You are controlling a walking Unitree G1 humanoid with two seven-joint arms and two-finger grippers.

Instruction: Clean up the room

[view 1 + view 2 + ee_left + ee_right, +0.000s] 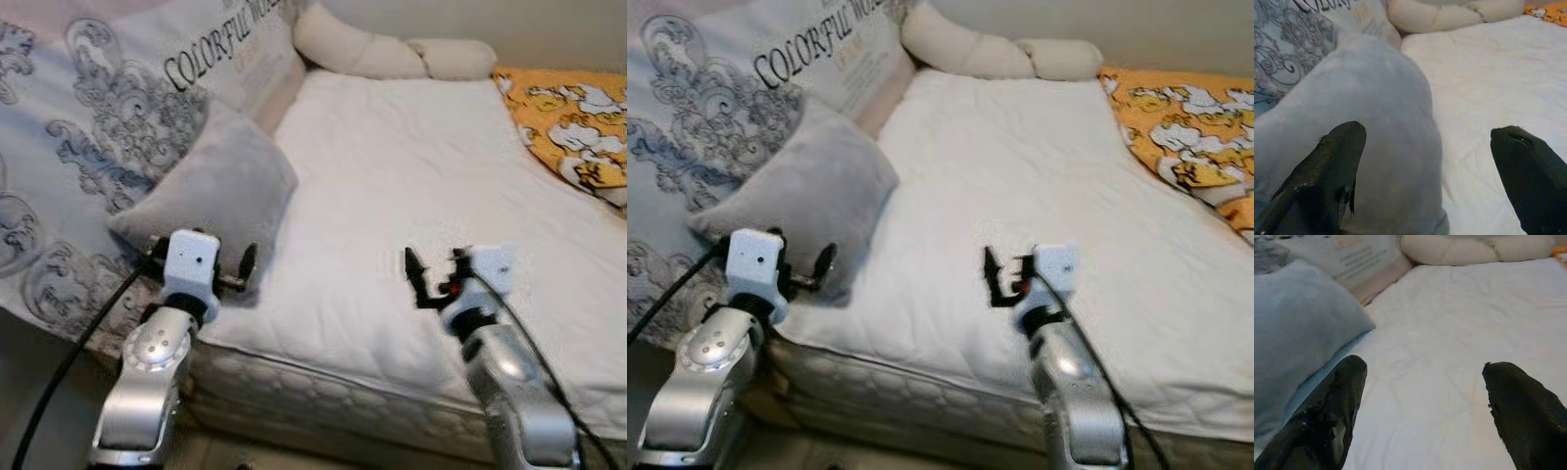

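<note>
Leaning on the patterned blanket (88, 127), the grey pillow (211, 191) sits on the bed (411, 176). The left gripper (201, 266) is right at the pillow's bottom corner, fingers spread wide. The right gripper (436, 274), also wide open and empty, hovers further away. The left wrist view shows the pillow between the fingers (1327, 171).

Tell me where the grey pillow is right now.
The grey pillow sits at the bed's left edge, leaning against the patterned duvet, directly ahead of the open left gripper.
</note>
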